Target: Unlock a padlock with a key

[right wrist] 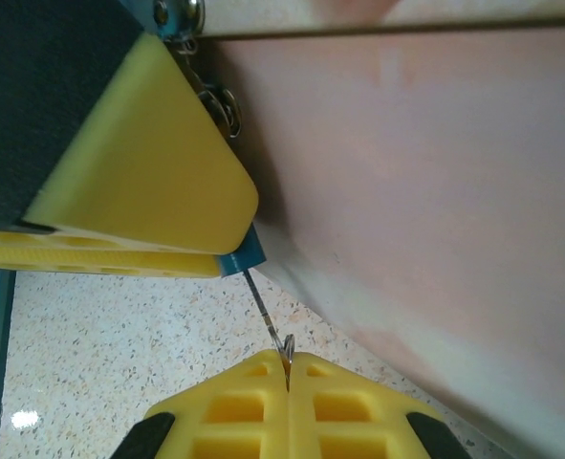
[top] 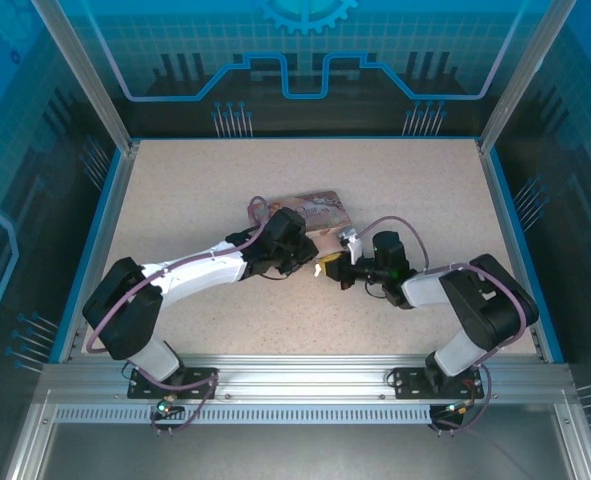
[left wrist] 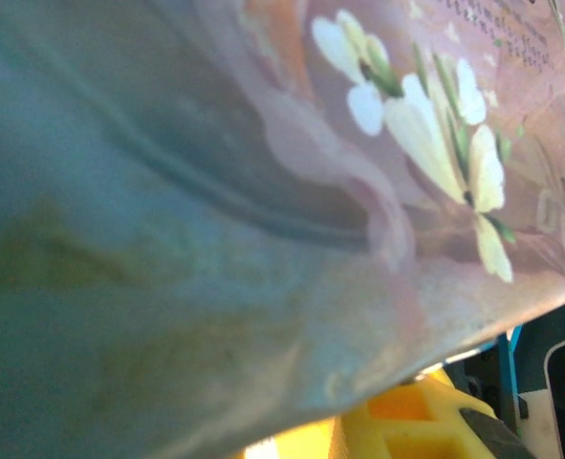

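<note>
The padlock (right wrist: pixel 240 258) shows as a small teal-blue corner pinched between the yellow fingers (right wrist: pixel 139 163) of my left gripper (top: pixel 318 262); its shackle is hidden. The key (right wrist: pixel 268 316) is a thin silvery shaft running from the padlock's underside down to my right gripper (right wrist: pixel 289 368). That gripper is shut on the key's ringed head. In the top view the two grippers meet tip to tip at mid-table, the right gripper (top: pixel 335 272) just right of the left.
The pink illustrated tin (top: pixel 310 208) lies right behind the grippers. Its flowered lid (left wrist: pixel 406 143) looms close in the left wrist view, and its side (right wrist: pixel 435 191) stands beside the key. A small metal chain (right wrist: pixel 215 96) hangs by the left fingers. Speckled table (right wrist: pixel 119 335) lies below.
</note>
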Controlling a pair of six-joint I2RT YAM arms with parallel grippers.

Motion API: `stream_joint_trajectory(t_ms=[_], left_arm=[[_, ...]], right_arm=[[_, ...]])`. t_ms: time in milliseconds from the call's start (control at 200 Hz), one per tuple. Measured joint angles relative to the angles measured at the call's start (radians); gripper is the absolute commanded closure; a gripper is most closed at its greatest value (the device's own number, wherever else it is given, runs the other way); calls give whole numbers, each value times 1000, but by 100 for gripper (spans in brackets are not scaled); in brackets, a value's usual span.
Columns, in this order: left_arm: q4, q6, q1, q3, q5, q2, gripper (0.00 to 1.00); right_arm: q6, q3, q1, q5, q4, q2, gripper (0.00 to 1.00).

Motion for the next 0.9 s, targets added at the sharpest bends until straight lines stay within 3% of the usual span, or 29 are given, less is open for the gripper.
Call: stream_joint_trajectory(t_ms=[900], left_arm=[[6, 0, 0, -1, -19, 0, 97]], right_arm=[[28, 11, -11, -3, 12, -5, 100]])
